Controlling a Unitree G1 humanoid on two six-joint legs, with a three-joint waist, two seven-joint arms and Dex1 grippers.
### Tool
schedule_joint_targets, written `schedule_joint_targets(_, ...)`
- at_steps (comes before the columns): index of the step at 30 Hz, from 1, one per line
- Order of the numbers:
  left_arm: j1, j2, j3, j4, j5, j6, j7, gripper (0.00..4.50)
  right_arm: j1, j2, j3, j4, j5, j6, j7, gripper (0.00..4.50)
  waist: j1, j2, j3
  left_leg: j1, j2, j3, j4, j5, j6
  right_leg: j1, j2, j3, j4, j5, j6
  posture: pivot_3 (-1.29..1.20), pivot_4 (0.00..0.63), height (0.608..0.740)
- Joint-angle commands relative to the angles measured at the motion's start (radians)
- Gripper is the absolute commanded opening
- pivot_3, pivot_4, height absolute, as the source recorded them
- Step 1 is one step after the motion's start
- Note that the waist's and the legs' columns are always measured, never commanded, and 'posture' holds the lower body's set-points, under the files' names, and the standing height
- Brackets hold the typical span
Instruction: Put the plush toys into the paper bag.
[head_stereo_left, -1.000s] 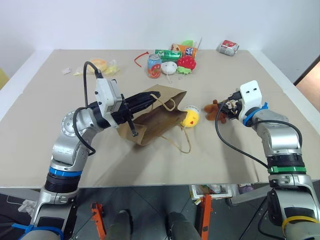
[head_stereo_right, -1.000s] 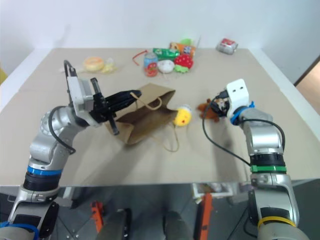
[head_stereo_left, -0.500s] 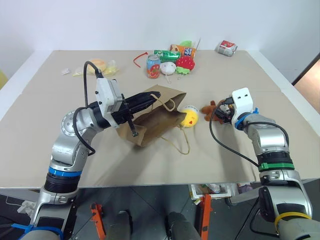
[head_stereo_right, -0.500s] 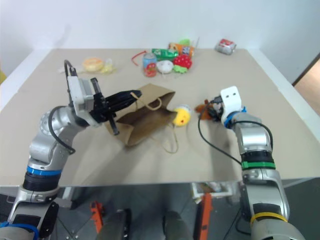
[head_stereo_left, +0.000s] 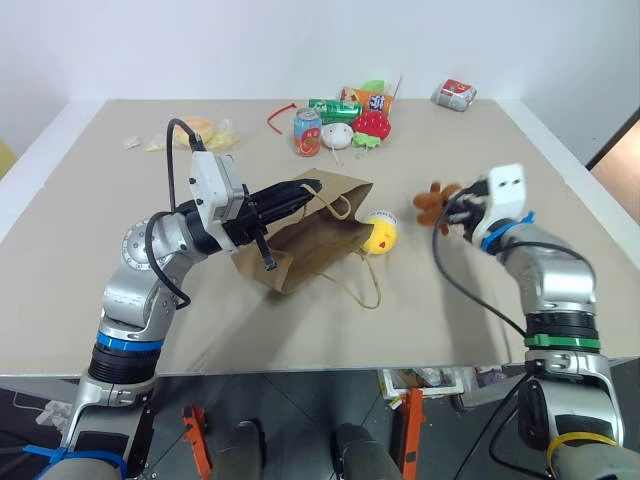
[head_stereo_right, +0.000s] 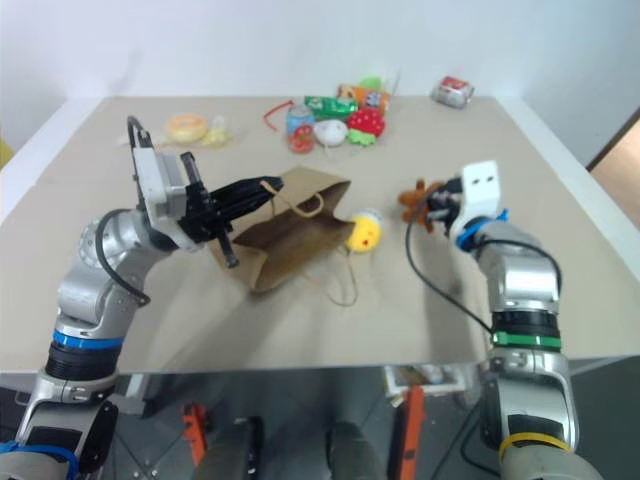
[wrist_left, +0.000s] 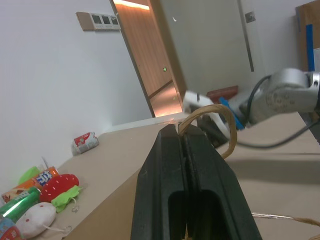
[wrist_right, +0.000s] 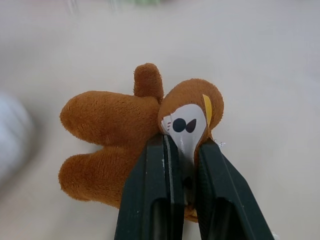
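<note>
Holding the brown monkey (head_stereo_left: 434, 201) clear of the table (head_stereo_left: 500, 300), right gripper (head_stereo_left: 455, 213) clamped on it; yellow chick (head_stereo_left: 380, 233) lying at the mouth of the paper bag (head_stereo_left: 310, 238), left gripper (head_stereo_left: 305, 187) pinching a bag handle (head_stereo_left: 335, 205). Left wrist: fingers (wrist_left: 200, 170) closed on the tan cord. Right wrist: fingers (wrist_right: 160, 180) squeezing the monkey's face.

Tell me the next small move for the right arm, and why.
Probably carry the brown monkey across toward the paper bag. The right gripper is clamped on it and it looks lifted off the table, while the left gripper holds the bag's handle, keeping the mouth raised.
</note>
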Motion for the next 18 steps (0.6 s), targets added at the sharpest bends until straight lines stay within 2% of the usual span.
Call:
schedule_joint_targets(1,-0.022,0.014,0.016,-0.036,-0.014,0.009,0.004,0.0,0.076,-0.093,-0.213,-0.466,0.318,0.066,0.216,0.12,0.0,0.0,0.0,0.0,0.0,0.0,0.0,0.0,0.0,0.0,0.0,0.0,0.0,0.0,0.0,0.0,0.15,0.74)
schedule_joint_targets(5,-0.031,0.016,0.016,-0.031,-0.013,0.01,-0.002,0.0,0.227,-0.141,-0.172,-0.753,0.477,0.141,0.355,0.12,0.004,0.002,0.001,-0.001,0.0,-0.002,-0.002,-0.001,0.001,0.0,-0.001,-0.001,-0.001,-0.001,0.001,0.0,0.15,0.74)
schedule_joint_targets(9,-0.038,0.015,0.017,-0.022,-0.016,0.009,-0.006,0.0,0.283,-0.126,-0.074,-0.864,0.529,0.193,0.361,0.12,0.002,0.001,0.001,0.0,0.0,-0.001,-0.002,-0.001,0.001,0.001,0.0,-0.001,-0.001,-0.002,0.001,0.0,0.15,0.74)
schedule_joint_targets(12,-0.043,0.014,0.018,-0.016,-0.016,0.006,-0.01,0.0,0.287,-0.089,0.007,-0.878,0.514,0.197,0.337,0.12,-0.006,0.002,0.001,0.001,0.0,0.0,-0.001,0.0,0.001,0.0,0.0,-0.001,-0.001,-0.001,0.0,0.0,0.15,0.74)
schedule_joint_targets(18,-0.04,0.017,0.021,-0.012,-0.019,0.004,-0.018,0.0,0.23,-0.024,0.156,-0.784,0.427,0.199,0.278,0.12,-0.001,0.001,0.001,0.0,0.0,0.0,0.002,0.002,0.003,0.001,0.0,-0.001,-0.001,0.003,0.001,0.0,0.15,0.74)
